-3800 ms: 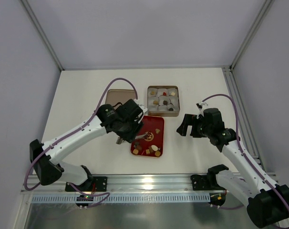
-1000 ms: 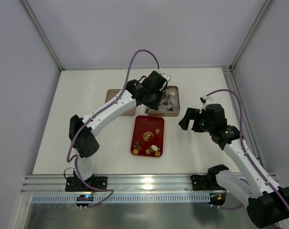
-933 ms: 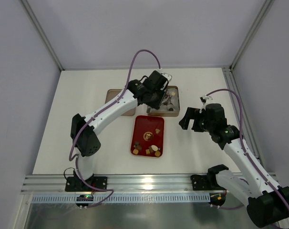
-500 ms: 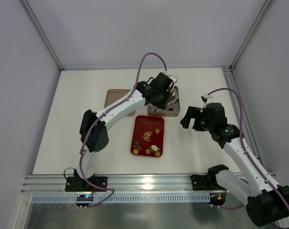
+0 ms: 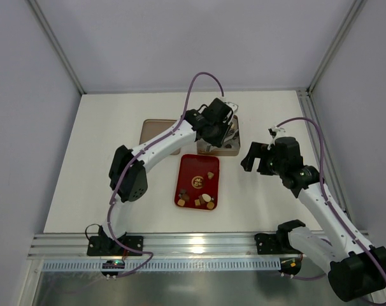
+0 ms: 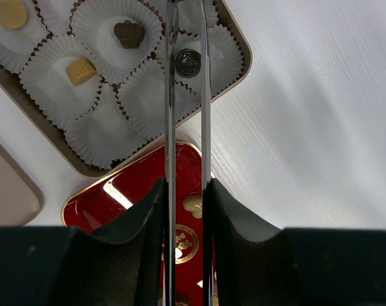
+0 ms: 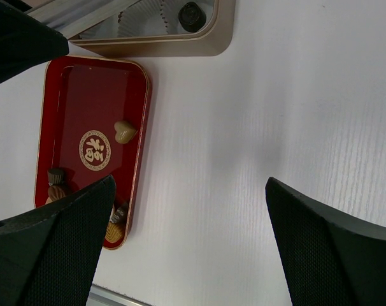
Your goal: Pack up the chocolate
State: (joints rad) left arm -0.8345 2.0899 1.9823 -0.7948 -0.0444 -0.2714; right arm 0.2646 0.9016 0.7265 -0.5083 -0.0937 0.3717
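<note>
My left gripper (image 6: 185, 185) is shut on a pair of metal tweezers (image 6: 169, 127) and reaches over the gold box (image 5: 236, 145). A round dark chocolate (image 6: 188, 62) sits between the two blades over a white paper cup at the box's corner (image 6: 244, 51). I cannot tell whether it is pinched or lying in the cup. Other cups hold a dark crown piece (image 6: 128, 33) and a tan square (image 6: 80, 70). Several chocolates (image 5: 206, 201) lie in the red tray (image 5: 192, 167), among them a tan heart (image 7: 124, 131). My right gripper (image 7: 190, 185) hangs open over bare table.
The box's tan lid (image 5: 151, 127) lies left of the box, partly under the left arm. The red tray (image 7: 85, 95) sits just in front of the box (image 7: 221, 38). The right arm (image 5: 288, 166) stands to the right of both. Metal rails run along the table's right and near edges.
The left arm has gone from the red tray up to the box and in the last second shifted slightly right over it. The right arm has barely moved.
</note>
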